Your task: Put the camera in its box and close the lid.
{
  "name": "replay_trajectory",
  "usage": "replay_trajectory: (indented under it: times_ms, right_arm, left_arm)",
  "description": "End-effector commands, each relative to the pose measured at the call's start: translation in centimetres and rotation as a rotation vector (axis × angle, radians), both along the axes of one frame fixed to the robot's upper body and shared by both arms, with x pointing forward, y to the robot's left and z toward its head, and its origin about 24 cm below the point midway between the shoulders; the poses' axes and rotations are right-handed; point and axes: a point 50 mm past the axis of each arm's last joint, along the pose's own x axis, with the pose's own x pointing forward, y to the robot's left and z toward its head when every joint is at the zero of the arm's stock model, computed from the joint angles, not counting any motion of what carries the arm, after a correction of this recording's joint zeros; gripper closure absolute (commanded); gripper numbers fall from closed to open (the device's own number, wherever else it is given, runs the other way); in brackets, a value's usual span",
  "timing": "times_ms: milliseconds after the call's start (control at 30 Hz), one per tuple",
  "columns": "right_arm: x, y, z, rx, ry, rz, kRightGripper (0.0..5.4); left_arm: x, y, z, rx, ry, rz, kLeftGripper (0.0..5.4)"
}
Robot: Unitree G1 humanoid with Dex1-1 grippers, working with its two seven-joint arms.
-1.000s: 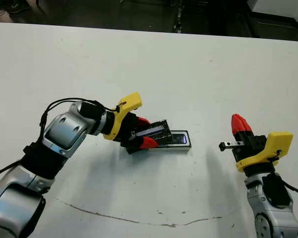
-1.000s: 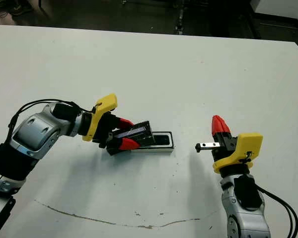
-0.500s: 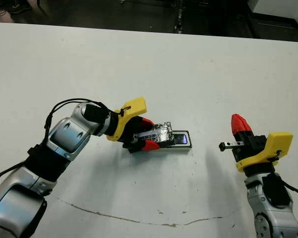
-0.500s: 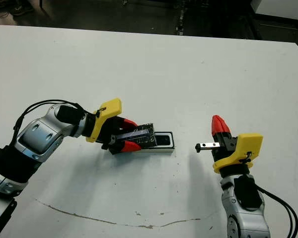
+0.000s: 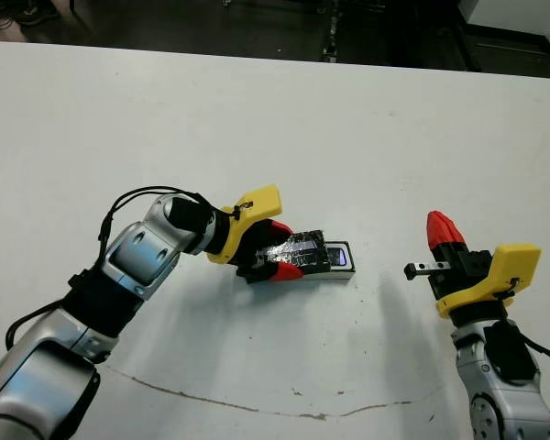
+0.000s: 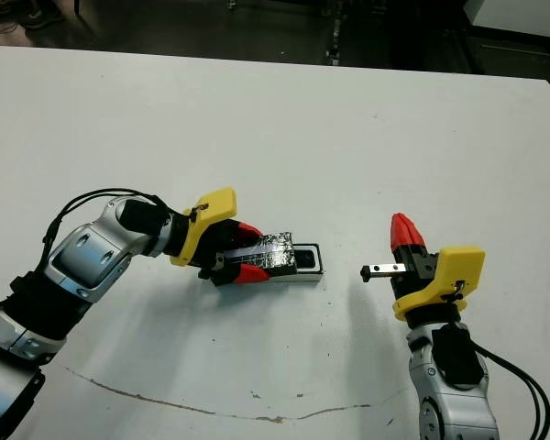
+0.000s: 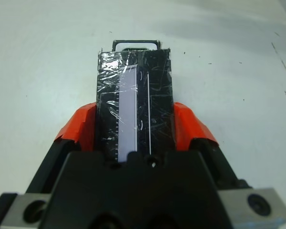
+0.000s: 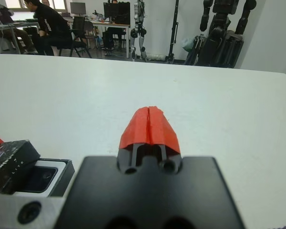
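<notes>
The box (image 5: 345, 271) lies in the middle of the table. Only its right end shows. In that end lies the camera (image 5: 339, 257), a short stretch of its bluish face bare. The black crinkly lid (image 5: 302, 249) lies tilted over the rest of the box. My left gripper (image 5: 280, 249) is shut on the lid's left part. In the left wrist view the lid (image 7: 133, 105) runs out between both red fingers (image 7: 81, 126), and the box's far end (image 7: 136, 44) peeks past it. My right gripper (image 5: 443, 229) hovers to the right of the box, shut on nothing.
A thin dark crack line (image 5: 257, 408) runs across the table near its front edge. In the right wrist view a seated person (image 8: 47, 26) and humanoid robots on stands (image 8: 219, 28) show beyond the table's far edge.
My left gripper has carried the lid to the right along the box and laid it flatter, so less of the camera shows. The right arm has not moved.
</notes>
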Motion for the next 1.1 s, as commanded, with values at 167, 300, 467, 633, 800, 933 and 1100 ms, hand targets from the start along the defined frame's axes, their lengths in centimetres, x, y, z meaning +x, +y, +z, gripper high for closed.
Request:
replay_trajectory:
  times_ms: [167,300,467,633,800,933,1100]
  right_arm:
    - [-0.1,-0.4,-0.2,-0.006,0.016,0.0,5.4]
    - [-0.1,-0.4,-0.2,-0.004,0.018,-0.003,5.4]
    - [-0.2,-0.4,-0.2,0.0,0.016,-0.005,5.4]
    - [-0.2,-0.4,-0.2,-0.001,0.015,-0.007,5.4]
    - [-0.1,-0.4,-0.1,0.004,0.016,-0.008,5.4]
    - [-0.2,-0.4,-0.1,0.013,0.019,-0.01,5.4]
    - [-0.1,-0.4,0.0,0.004,0.016,-0.009,5.4]
  left_arm:
    - [-0.5,-1.7,-2.5,-0.01,0.113,-0.016,2.23]
    - [-0.4,-2.4,-2.8,-0.017,0.131,-0.023,2.23]
    - [-0.4,-3.5,-2.9,-0.015,0.151,-0.033,2.23]
    - [-0.5,-4.8,-3.2,-0.023,0.132,-0.089,2.23]
    - [-0.6,-5.6,-3.5,-0.04,0.161,-0.123,2.23]
    - [-0.8,-6.1,-3.7,-0.041,0.152,-0.142,2.23]
    - [-0.9,-6.4,-3.9,-0.03,0.161,-0.145,2.23]
